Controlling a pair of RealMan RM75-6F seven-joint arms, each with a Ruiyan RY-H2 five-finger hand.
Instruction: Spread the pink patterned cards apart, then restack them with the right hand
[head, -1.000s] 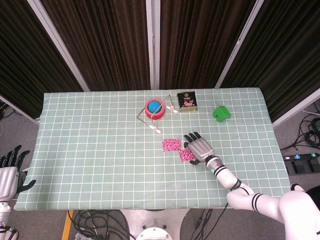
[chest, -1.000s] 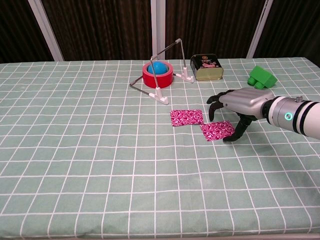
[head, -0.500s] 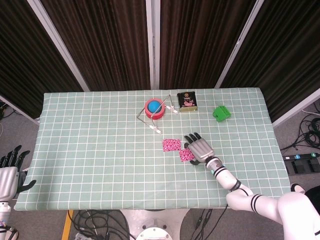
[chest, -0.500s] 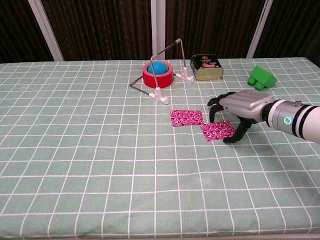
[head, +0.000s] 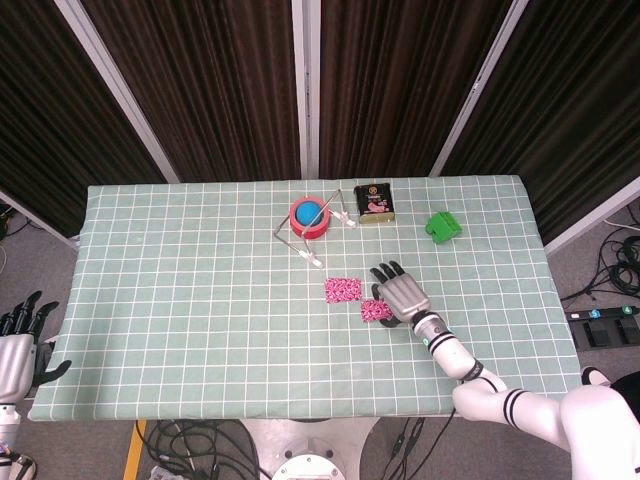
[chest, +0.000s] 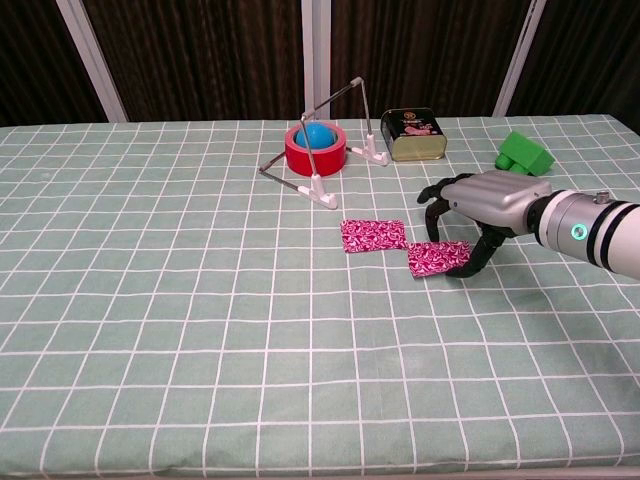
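Two pink patterned cards lie apart near the table's middle. The left card (head: 343, 290) (chest: 373, 235) lies flat on the cloth. The right card (head: 376, 311) (chest: 436, 258) sits just right of it, its right end tipped up a little. My right hand (head: 402, 296) (chest: 482, 204) arches over that card, its thumb against the card's right edge and its fingers curled down over the far edge, pinching it. My left hand (head: 16, 350) hangs off the table's near left corner, fingers apart and holding nothing.
Behind the cards stand a red tape roll (head: 310, 216) (chest: 316, 148) with a blue ball in it, a thin wire frame (chest: 318, 188), a dark tin (head: 374, 201) (chest: 411, 134) and a green block (head: 441, 226) (chest: 524, 153) at the far right.
My right hand has risen slightly and pulled back to the right. The right card's right end has come up and the card has shifted a little with the hand. The left card has not moved.
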